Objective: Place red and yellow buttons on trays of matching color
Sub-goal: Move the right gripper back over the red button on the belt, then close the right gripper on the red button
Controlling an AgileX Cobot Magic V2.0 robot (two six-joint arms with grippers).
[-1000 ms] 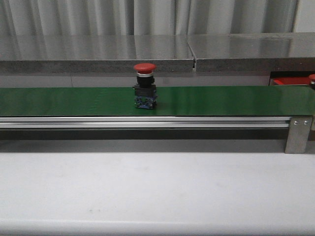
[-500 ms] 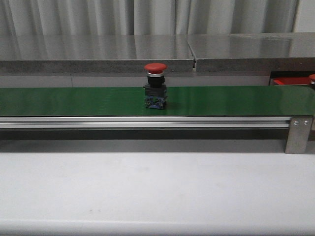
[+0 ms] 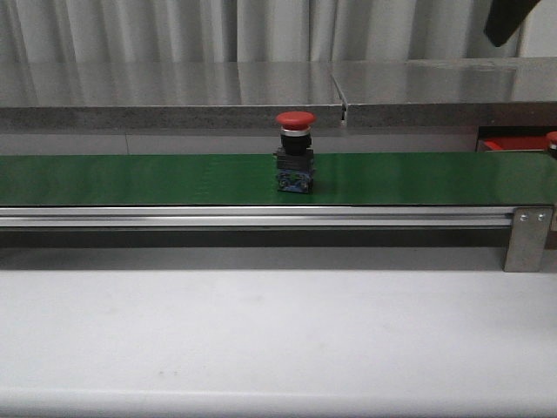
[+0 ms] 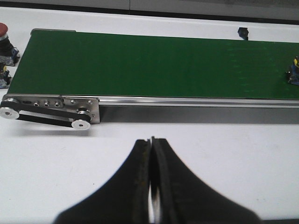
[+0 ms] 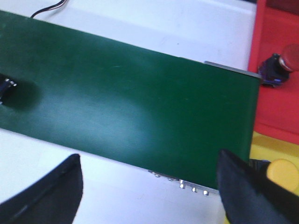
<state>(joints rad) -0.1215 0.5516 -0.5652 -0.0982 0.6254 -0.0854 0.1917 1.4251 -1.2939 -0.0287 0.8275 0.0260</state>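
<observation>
A red button [image 3: 294, 119] with a dark body stands upright on the green belt [image 3: 130, 178], near its middle. Past the belt's right end lies the red tray [image 3: 509, 144], also seen in the right wrist view as the red tray [image 5: 275, 109], with another red button [image 5: 276, 66] lying on it. Beside it is a yellow tray [image 5: 273, 143] holding a yellow button [image 5: 283, 173]. My right gripper [image 5: 149, 186] hangs open and empty above the belt's near edge, close to that end. My left gripper [image 4: 152, 140] is shut on nothing over the white table.
The belt's metal rail and end bracket [image 3: 526, 235] run along the front. Spare buttons [image 4: 5, 42] stand off the belt's left end. A button base [image 4: 294, 73] shows on the belt in the left wrist view. A dark arm part [image 3: 509, 19] is in the front view's upper right.
The red button has ridden the belt to the right, from left of centre to about centre. A dark arm part has come into the front view's upper right corner.
</observation>
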